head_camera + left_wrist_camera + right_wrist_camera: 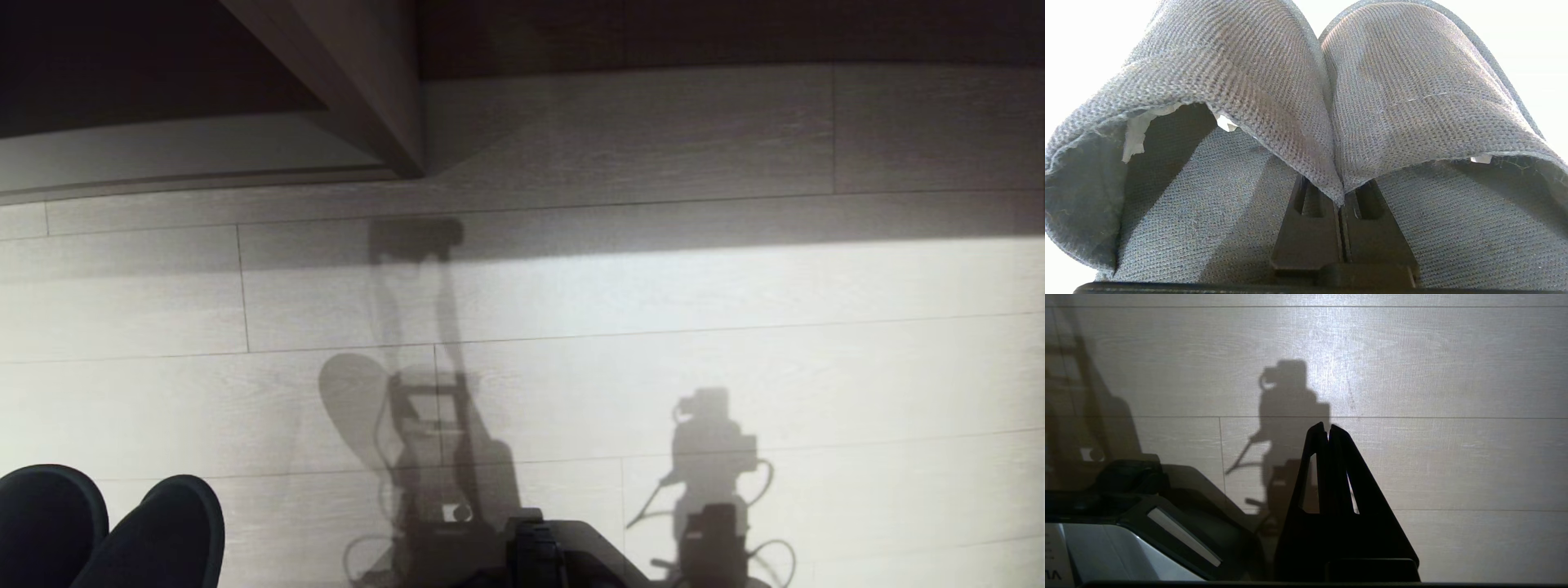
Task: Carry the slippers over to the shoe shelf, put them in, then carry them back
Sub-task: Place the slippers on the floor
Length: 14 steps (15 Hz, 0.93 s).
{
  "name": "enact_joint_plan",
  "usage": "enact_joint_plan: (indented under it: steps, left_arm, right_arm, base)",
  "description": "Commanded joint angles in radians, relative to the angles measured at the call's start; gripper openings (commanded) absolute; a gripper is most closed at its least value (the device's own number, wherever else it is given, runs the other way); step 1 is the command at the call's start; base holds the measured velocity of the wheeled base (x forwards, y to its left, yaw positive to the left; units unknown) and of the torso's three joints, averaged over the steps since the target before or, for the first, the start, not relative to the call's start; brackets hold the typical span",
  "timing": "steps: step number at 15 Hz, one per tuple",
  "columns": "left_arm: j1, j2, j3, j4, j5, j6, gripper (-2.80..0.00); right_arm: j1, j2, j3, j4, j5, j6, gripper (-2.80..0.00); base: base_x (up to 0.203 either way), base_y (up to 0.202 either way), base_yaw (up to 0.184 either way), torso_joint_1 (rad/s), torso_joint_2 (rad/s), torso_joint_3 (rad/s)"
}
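Knitted charcoal slippers (1257,81), seemingly pinched at their inner edges by the left hand (1340,204); right hand (1327,430) clenched

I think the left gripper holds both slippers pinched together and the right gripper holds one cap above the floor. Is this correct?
Not quite. The right gripper holds nothing: in the right wrist view its fingers are shut on each other, empty, above the floor. The left gripper does hold both slippers pinched together, as the left wrist view shows.
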Motion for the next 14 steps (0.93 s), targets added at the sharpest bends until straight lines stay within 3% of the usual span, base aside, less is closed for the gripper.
enact_joint_plan:
  steps: [1,14]
  left_arm:
    - [0.0,0.002,0.0,0.0,-0.001,0.001,-2.8]
    - [0.0,0.002,0.0,0.0,-0.001,0.001,-2.8]
  right_arm:
    - [0.001,-0.002,0.0,0.0,0.0,0.0,-2.8]
    - [0.0,-0.002,0.0,0.0,0.0,0.0,-2.8]
  base:
    - [0.0,0.0,0.0,0.002,0.0,0.201]
    - [0.0,0.0,0.0,0.002,0.0,0.2]
